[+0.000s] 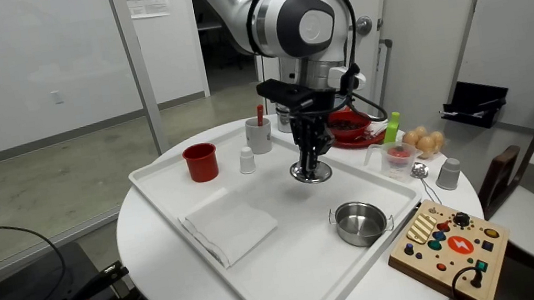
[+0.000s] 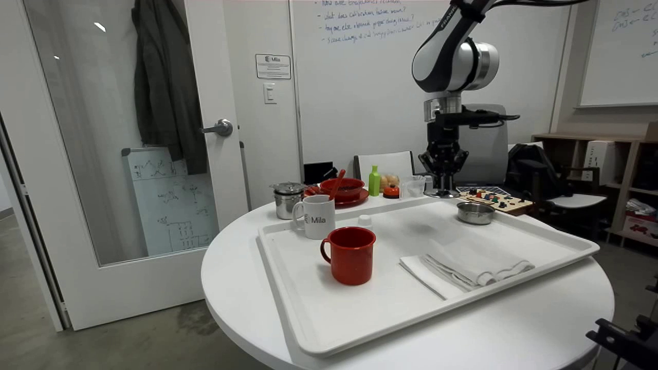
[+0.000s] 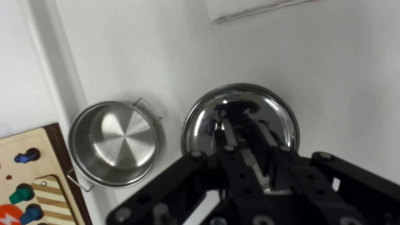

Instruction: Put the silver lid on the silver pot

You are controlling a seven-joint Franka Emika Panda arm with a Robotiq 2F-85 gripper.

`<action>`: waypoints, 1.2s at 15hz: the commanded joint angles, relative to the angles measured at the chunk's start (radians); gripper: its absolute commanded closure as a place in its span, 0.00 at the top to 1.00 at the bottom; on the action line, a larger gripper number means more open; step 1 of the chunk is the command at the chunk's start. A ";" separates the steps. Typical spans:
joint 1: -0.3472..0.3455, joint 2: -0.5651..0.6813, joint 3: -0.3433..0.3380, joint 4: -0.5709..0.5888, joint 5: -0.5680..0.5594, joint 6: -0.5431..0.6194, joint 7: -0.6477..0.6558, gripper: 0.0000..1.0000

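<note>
The silver lid [image 1: 320,174] is a round shiny disc with its shiny top facing the wrist camera. My gripper [image 1: 308,163] points down and is shut on the lid's knob, which the fingers mostly hide. The lid hangs level above the tray, with a faint shadow under it. The lid [image 2: 445,194] and gripper [image 2: 443,184] also show in an exterior view. In the wrist view the lid [image 3: 203,125] lies under the fingertips [image 3: 241,128]. The silver pot [image 1: 361,224] stands upright and uncovered on the tray; it also shows in the wrist view [image 3: 114,143], left of the lid, and in an exterior view [image 2: 475,214].
The white tray [image 1: 285,274] bears a folded cloth [image 1: 230,224], a red cup [image 1: 201,163], a small white cup [image 1: 247,160] and a mug [image 1: 258,136]. A wooden button board [image 1: 451,249] lies beside the pot. A measuring cup [image 1: 398,162] and red bowl [image 1: 348,124] stand beyond the tray's edge.
</note>
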 commanded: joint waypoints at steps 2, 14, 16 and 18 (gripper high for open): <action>-0.045 -0.035 -0.010 -0.013 0.053 -0.042 -0.031 0.10; -0.115 0.047 -0.039 0.033 0.106 -0.030 -0.009 0.10; -0.122 0.068 -0.042 0.045 0.114 -0.033 -0.007 0.10; -0.128 0.085 -0.047 0.055 0.121 -0.032 -0.004 0.10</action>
